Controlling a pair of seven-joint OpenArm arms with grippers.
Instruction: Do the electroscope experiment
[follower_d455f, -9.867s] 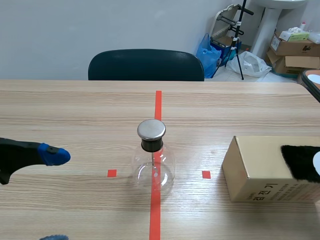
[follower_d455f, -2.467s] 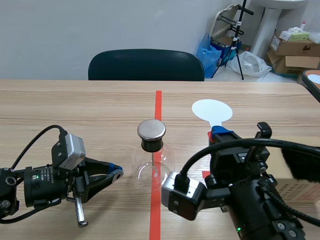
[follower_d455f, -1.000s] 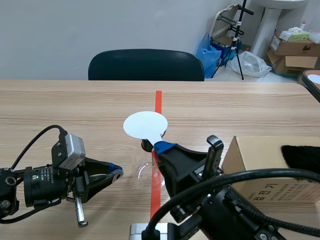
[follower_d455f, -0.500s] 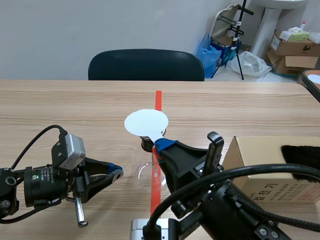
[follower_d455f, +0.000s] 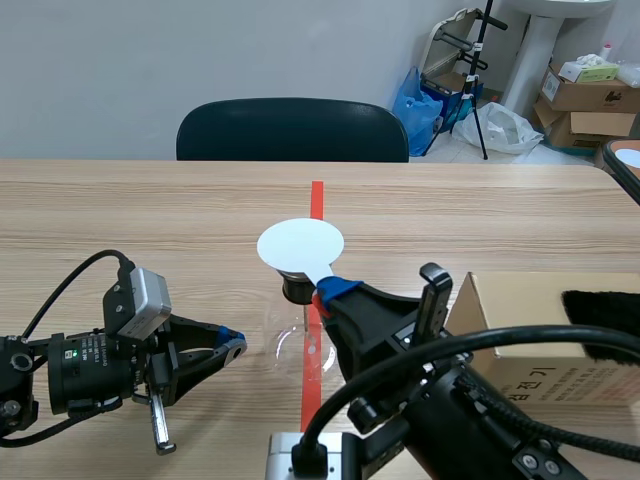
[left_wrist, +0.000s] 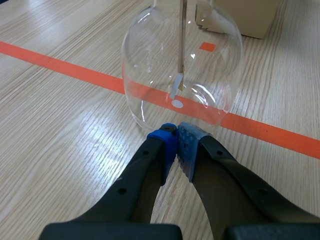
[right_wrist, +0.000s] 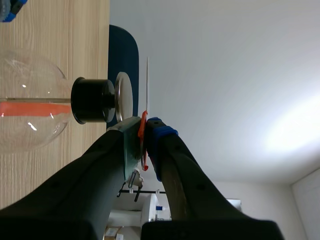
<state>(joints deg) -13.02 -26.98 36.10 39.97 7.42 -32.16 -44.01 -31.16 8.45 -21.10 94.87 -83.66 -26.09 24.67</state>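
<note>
Your wooden table (follower_d455f: 480, 210) carries the glass electroscope (left_wrist: 150, 75) just ahead of the left gripper (left_wrist: 176, 135), with the cardboard box (follower_d455f: 520, 300) beyond it.

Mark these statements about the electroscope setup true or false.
1. The right gripper is shut on the white disc paddle. True.
2. The paddle's disc hovers over the metal cap of the flask without touching it. True.
3. The left gripper is open around the flask. False: its fingers are shut on nothing, with the tips close to the flask's base.
4. The cardboard box stands on the left arm's side of the table. False: it is on the right arm's side.
</note>
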